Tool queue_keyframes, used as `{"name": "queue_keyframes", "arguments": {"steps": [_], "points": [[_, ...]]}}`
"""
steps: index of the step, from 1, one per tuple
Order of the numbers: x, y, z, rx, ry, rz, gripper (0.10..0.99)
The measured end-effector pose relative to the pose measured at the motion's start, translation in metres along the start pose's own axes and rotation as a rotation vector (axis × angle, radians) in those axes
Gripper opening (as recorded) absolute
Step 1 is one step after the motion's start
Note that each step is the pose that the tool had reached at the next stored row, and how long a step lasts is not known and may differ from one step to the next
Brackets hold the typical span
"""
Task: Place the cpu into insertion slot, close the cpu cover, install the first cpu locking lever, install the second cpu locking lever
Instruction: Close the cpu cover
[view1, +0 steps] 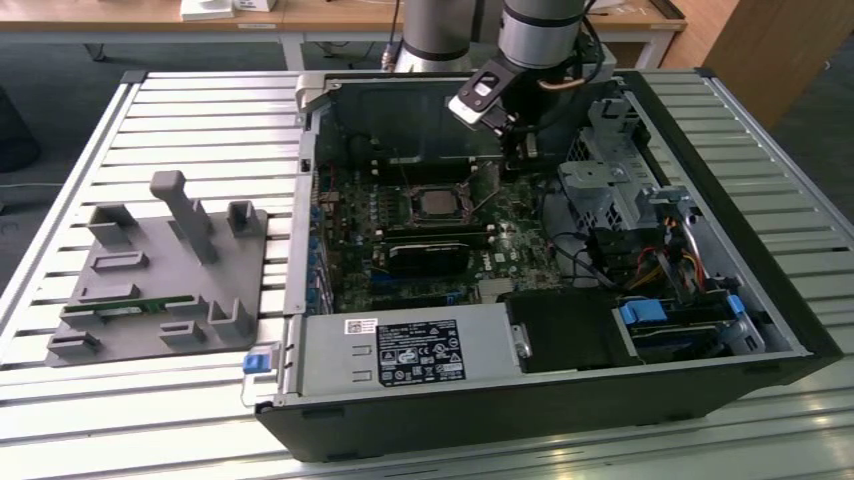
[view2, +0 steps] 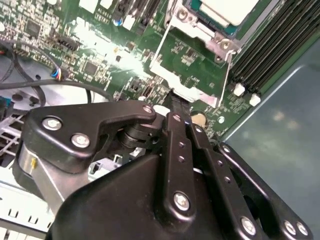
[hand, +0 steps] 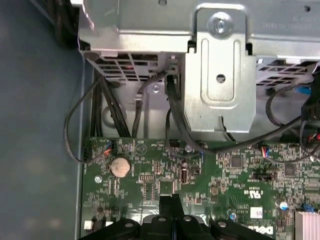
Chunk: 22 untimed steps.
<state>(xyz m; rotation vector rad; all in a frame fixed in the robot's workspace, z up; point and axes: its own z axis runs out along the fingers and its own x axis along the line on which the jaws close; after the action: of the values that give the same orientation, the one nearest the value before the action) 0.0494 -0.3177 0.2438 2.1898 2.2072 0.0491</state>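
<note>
Exterior view, six o'clock of the computer case (view1: 534, 415): the power supply box (view1: 334, 362) wears a black label (view1: 407, 352) crowded with white print and symbols, and none of it can be read. At its ten o'clock sits a small white sticker (view1: 363, 325), its lines unreadable too. In the first wrist view, the green circuit board (hand: 225, 180) carries white printed marks (hand: 245, 192) and a white tag (hand: 256, 212). No word comes clear.

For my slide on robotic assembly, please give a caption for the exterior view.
Gripper inside the open computer case, on the exterior view's right of the cpu sitting in the insertion slot.
</note>
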Motion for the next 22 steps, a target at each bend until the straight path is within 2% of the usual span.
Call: {"name": "queue_keyframes", "arguments": {"steps": [15, 22], "points": [[0.0001, -0.0112, -0.0004, 0.000, 0.0000, 0.000, 0.106], [0.0002, -0.0224, -0.0008, 0.000, 0.0001, 0.000, 0.106]]}}
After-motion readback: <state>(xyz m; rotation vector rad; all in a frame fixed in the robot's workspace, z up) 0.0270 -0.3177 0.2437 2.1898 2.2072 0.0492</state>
